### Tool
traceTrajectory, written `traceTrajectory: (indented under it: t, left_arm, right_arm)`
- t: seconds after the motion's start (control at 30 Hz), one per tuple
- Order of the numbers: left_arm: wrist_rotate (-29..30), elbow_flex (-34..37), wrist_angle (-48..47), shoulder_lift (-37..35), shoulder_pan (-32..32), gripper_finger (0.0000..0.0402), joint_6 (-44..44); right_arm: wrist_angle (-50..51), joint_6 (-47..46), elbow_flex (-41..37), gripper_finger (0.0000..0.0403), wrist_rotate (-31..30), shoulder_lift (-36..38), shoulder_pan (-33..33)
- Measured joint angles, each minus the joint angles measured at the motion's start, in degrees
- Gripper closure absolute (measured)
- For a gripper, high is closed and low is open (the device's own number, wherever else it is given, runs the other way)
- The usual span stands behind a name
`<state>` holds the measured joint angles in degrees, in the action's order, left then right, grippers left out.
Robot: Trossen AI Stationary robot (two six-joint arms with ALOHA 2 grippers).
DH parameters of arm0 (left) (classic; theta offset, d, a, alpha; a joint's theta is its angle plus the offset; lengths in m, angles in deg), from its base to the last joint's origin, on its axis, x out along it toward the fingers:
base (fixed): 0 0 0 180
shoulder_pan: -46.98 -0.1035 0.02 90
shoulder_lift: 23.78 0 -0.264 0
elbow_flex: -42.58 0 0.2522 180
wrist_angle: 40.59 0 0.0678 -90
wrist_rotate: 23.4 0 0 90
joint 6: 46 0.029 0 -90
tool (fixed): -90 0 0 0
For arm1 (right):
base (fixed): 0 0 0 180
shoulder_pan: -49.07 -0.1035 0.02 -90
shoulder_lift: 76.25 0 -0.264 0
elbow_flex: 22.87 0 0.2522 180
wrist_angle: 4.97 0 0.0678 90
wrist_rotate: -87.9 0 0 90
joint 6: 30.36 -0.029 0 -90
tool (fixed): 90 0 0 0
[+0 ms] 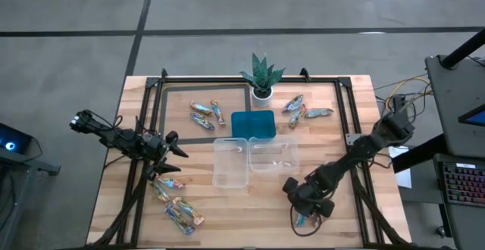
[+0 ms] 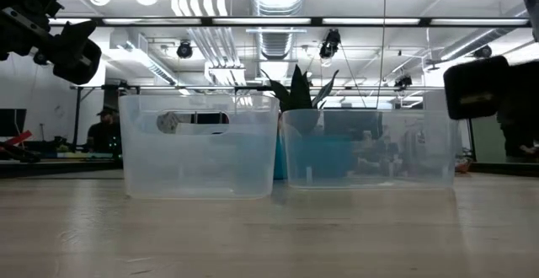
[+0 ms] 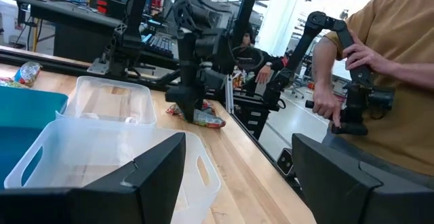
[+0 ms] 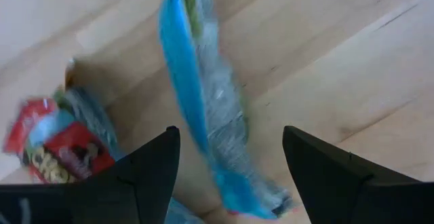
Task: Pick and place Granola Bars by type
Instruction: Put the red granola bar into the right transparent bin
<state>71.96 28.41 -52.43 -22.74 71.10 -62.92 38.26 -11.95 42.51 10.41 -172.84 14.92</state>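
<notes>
Blue granola bar (image 4: 203,108) lay on the table (image 4: 352,54) between the wide-open right gripper (image 4: 230,166) fingers, not held, left gripper (image 1: 173,153) open and empty beside two clear tubs (image 1: 231,161).

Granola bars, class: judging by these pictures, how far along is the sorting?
Done: nothing visible; both clear tubs look empty. In hand: the right gripper is open over a blue bar near the table's front right; nothing gripped yet. The left gripper waits open. Left: every bar, including the front-left cluster and the groups either side of the plant.
</notes>
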Motion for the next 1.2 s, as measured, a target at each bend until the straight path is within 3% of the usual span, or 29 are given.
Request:
traceTrajectory:
  t: [0.2, 0.37, 0.83, 1.2]
  left_arm:
    - [0.0, 0.0, 0.0, 0.2, 0.0, 0.0152, 0.0]
    - [0.0, 0.0, 0.0, 0.4, 0.0, 0.0152, 0.0]
    - [0.0, 0.0, 0.1, 0.4, 0.0, 0.0152, 0.0]
    - [0.0, 0.0, 0.1, 0.4, 0.0, 0.0152, 0.0]
  right_arm:
    - [-0.5, -0.9, -0.7, 0.0158, 0.0, -0.8, -0.1]
    - [-0.9, -1.6, -1.3, 0.0188, -0.4, -0.9, -0.1]
    - [-0.8, -2.1, -1.4, 0.0378, -2.2, -0.3, 0.0]
    - [8.3, -10.8, 3.6, 0.0390, -2.2, 0.9, 2.6]
